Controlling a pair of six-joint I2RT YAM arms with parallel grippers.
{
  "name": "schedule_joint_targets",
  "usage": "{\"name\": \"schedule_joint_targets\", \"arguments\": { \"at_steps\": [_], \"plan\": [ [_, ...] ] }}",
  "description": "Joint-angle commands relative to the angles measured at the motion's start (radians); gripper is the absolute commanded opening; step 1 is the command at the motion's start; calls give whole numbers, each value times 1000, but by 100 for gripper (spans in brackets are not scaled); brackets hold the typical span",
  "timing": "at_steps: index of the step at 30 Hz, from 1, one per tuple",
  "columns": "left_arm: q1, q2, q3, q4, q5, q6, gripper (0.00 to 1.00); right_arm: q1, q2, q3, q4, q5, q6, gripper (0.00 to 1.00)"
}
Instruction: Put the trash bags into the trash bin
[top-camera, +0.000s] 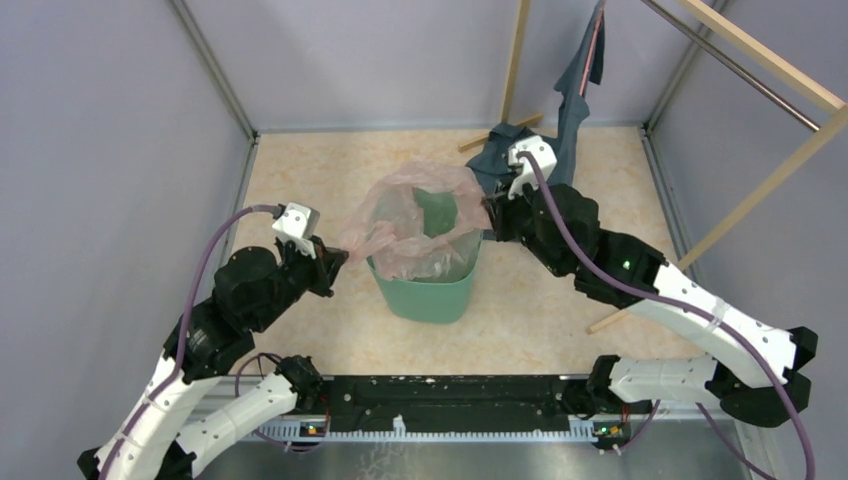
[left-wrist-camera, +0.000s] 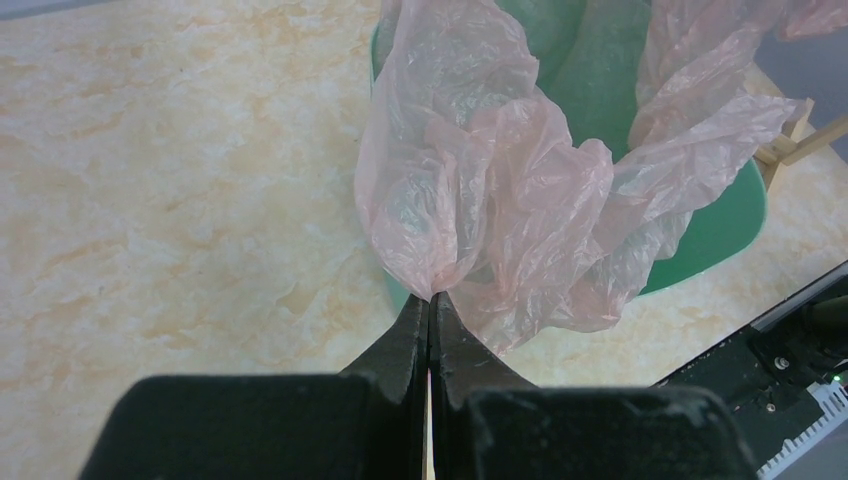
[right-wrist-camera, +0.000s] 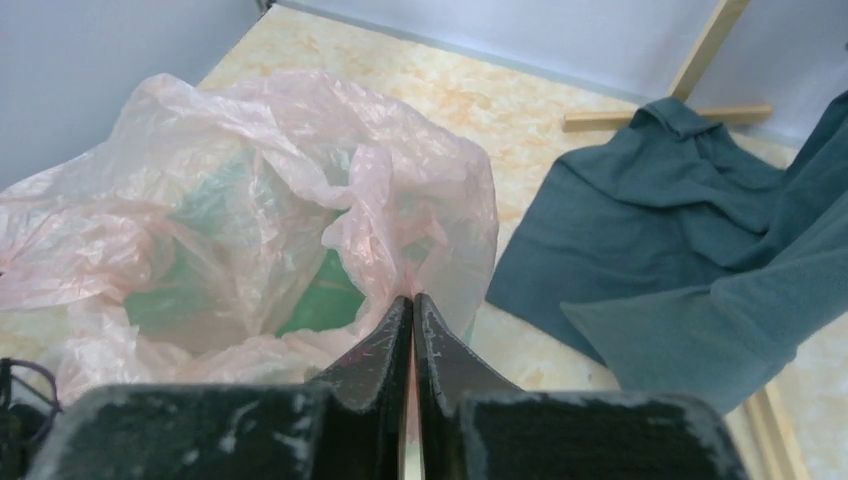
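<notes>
The mint-green trash bin (top-camera: 425, 295) stands upright mid-table. The pale-pink trash bag (top-camera: 405, 215) is spread over its mouth, partly inside. My left gripper (top-camera: 338, 258) is shut on the bag's left edge, left of the bin. My right gripper (top-camera: 490, 215) is shut on the bag's right edge at the bin's far right rim. In the left wrist view the gripper (left-wrist-camera: 430, 298) pinches the bag (left-wrist-camera: 500, 190) before the bin (left-wrist-camera: 715, 230). In the right wrist view the gripper (right-wrist-camera: 412, 297) pinches the bag (right-wrist-camera: 230, 190), green bin (right-wrist-camera: 325, 300) showing through.
A dark blue-grey cloth garment (top-camera: 565, 125) hangs from a wooden rack (top-camera: 770, 60) at the back right and pools on the table behind the bin; it also shows in the right wrist view (right-wrist-camera: 690, 250). Grey walls enclose the table. A black rail (top-camera: 450, 395) runs along the near edge.
</notes>
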Motion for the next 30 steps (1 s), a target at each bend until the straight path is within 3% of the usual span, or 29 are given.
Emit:
{"name": "schedule_joint_targets", "arguments": {
  "at_steps": [1,4,8,10,13,22,26,30],
  "plan": [
    [3,-21,3,10,-5,-5,0,10,-51,-46,-30,-14,57,12],
    [3,-20,3,14,-3,-6,0,10,-64,-32,-83,16,38,27],
    [1,-17,7,15,-1,-5,0,11,-67,-3,-110,-159,-25,57],
    [2,-16,7,15,-1,-5,0,13,-65,-9,-95,-253,-68,65],
    [2,-15,10,14,2,-8,0,28,-52,-6,-101,-234,-127,75],
    [2,-12,24,3,-1,-13,0,80,-112,-68,-19,-343,-321,86],
    [3,-6,21,7,2,-14,0,80,-108,-197,133,-133,-442,85],
    [3,12,45,-5,9,-15,0,80,-56,-250,305,36,-558,74]
  ]
}}
